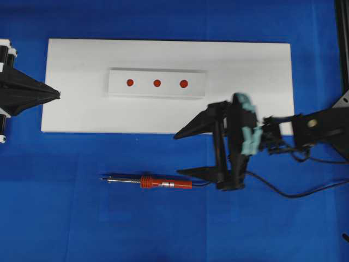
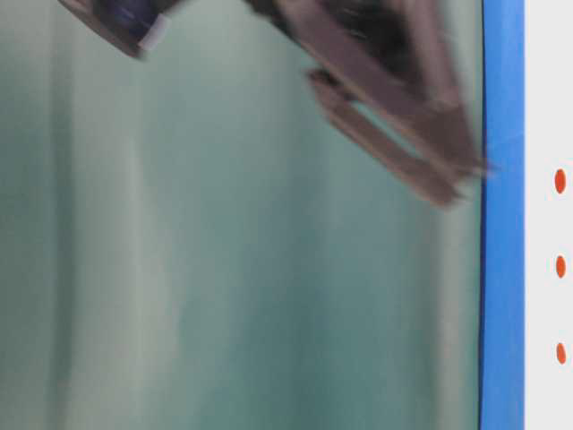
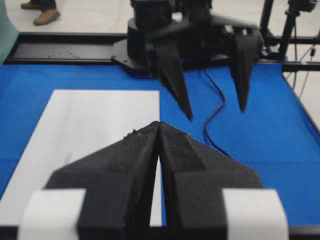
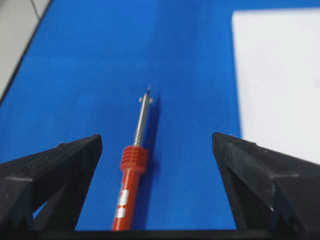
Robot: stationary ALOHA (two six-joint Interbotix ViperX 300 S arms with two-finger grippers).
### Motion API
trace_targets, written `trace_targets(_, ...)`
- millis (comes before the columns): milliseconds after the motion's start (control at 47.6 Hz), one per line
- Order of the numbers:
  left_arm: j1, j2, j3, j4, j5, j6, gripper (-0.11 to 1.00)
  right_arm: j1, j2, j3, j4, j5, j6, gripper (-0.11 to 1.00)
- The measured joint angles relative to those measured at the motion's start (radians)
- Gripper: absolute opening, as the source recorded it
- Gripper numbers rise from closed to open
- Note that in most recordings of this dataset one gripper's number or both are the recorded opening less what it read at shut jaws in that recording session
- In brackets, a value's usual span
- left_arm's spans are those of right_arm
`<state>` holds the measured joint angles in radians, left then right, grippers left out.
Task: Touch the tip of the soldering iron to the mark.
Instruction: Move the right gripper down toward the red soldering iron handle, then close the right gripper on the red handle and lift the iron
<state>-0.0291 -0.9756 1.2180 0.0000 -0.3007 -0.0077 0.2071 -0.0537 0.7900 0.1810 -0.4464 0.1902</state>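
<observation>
Hovering right gripper (image 1: 184, 153), jaws spread wide; soldering iron (image 1: 150, 182) lies on the cloth between its fingers, untouched.

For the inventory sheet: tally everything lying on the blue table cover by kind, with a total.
Red-handled soldering iron with silver metal shaft: 1
Flat white rectangular board: 1
Raised white rectangular block: 1
Small round red dots on that block: 3
Total: 6
</observation>
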Motion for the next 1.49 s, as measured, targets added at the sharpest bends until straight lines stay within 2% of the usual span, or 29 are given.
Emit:
trace_targets(189,0.0,0.0,0.008,0.0,-0.005,0.0,0.0,0.032,0.137,-0.054,0.094,-0.035,0.0,0.89)
trace_targets(462,0.0,-0.002,0.017,0.0,-0.023,0.0,0.0,0.074,0.331,-0.144,0.166,-0.058,0.0,0.89)
trace_targets(588,0.0,-0.002,0.021,0.0,-0.025,0.0,0.0,0.098,0.419,-0.179,0.218,-0.086,0.002,0.89)
trace_targets(714,0.0,-0.003,0.025,0.0,-0.025,0.0,0.0,0.117,0.463,-0.195,0.27,-0.097,-0.003,0.89)
trace_targets(840,0.002,-0.003,0.028,0.0,-0.025,0.0,0.0,0.127,0.476,-0.201,0.287,-0.114,-0.012,0.86)
trace_targets(924,0.003,-0.003,0.028,0.0,-0.025,0.0,0.0,0.129,0.479,-0.201,0.288,-0.121,-0.021,0.72)
trace_targets(1071,0.005,-0.003,0.029,0.0,-0.025,0.0,0.0,0.132,0.479,-0.201,0.29,-0.123,-0.055,0.3)
trace_targets(1175,0.005,-0.003,0.031,0.0,-0.025,0.0,0.0,0.132,0.48,-0.201,0.29,-0.123,-0.074,0.08)
trace_targets(1490,0.011,-0.003,0.034,0.0,-0.025,0.002,0.0,0.133,0.48,-0.209,0.29,-0.12,-0.083,0.06)
